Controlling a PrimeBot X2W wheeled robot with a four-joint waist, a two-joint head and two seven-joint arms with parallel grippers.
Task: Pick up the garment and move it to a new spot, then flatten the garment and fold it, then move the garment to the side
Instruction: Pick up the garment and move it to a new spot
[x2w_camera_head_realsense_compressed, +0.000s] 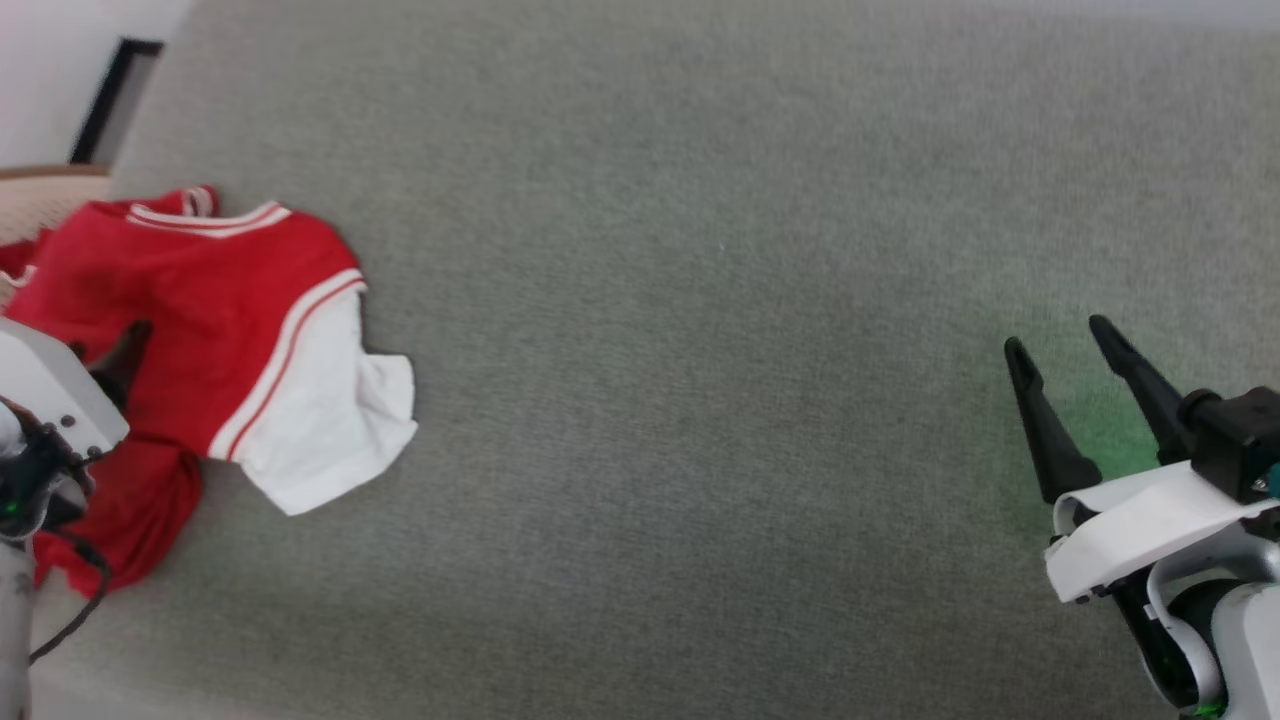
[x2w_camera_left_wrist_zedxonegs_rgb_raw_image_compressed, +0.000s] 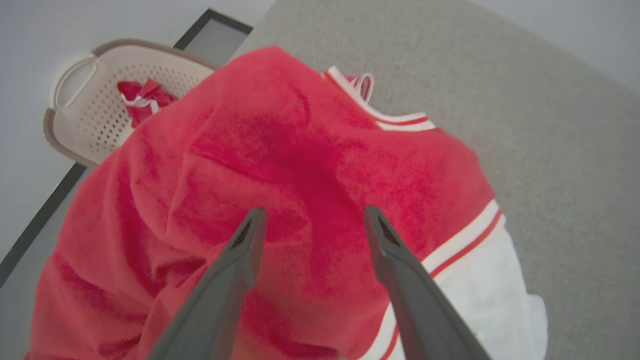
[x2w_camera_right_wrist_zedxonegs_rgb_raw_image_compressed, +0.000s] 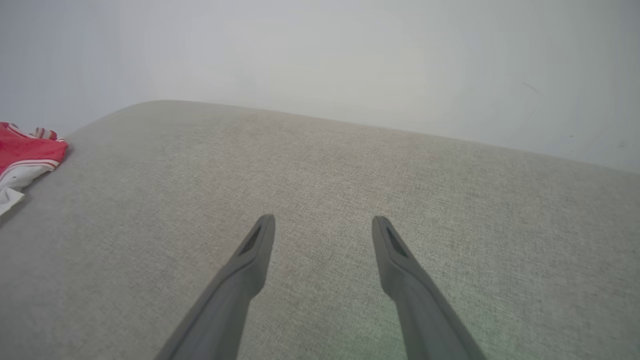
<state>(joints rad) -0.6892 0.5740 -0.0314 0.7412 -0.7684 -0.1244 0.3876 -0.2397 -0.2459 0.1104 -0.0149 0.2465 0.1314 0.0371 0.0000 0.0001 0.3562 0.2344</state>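
Note:
The garment (x2w_camera_head_realsense_compressed: 215, 320) is a red shirt with a white sleeve and striped trim, lying crumpled at the left edge of the grey fabric surface (x2w_camera_head_realsense_compressed: 700, 350). My left gripper (x2w_camera_left_wrist_zedxonegs_rgb_raw_image_compressed: 315, 212) hovers just above its red body, jaws open and empty. In the head view one of that gripper's dark fingers (x2w_camera_head_realsense_compressed: 128, 350) pokes out over the cloth beside the pale wrist. My right gripper (x2w_camera_head_realsense_compressed: 1058, 338) stands open and empty at the lower right, far from the garment. In the right wrist view the right gripper (x2w_camera_right_wrist_zedxonegs_rgb_raw_image_compressed: 324, 220) points across bare grey fabric, with the garment (x2w_camera_right_wrist_zedxonegs_rgb_raw_image_compressed: 22, 152) at the far left edge.
A beige perforated basket (x2w_camera_left_wrist_zedxonegs_rgb_raw_image_compressed: 75, 107) sits just beyond the garment, off the surface's left end, with a small bunched red-and-white cloth (x2w_camera_left_wrist_zedxonegs_rgb_raw_image_compressed: 142, 97) in it. A dark-framed panel (x2w_camera_head_realsense_compressed: 115, 100) leans by the white wall. The grey surface stretches wide between the two grippers.

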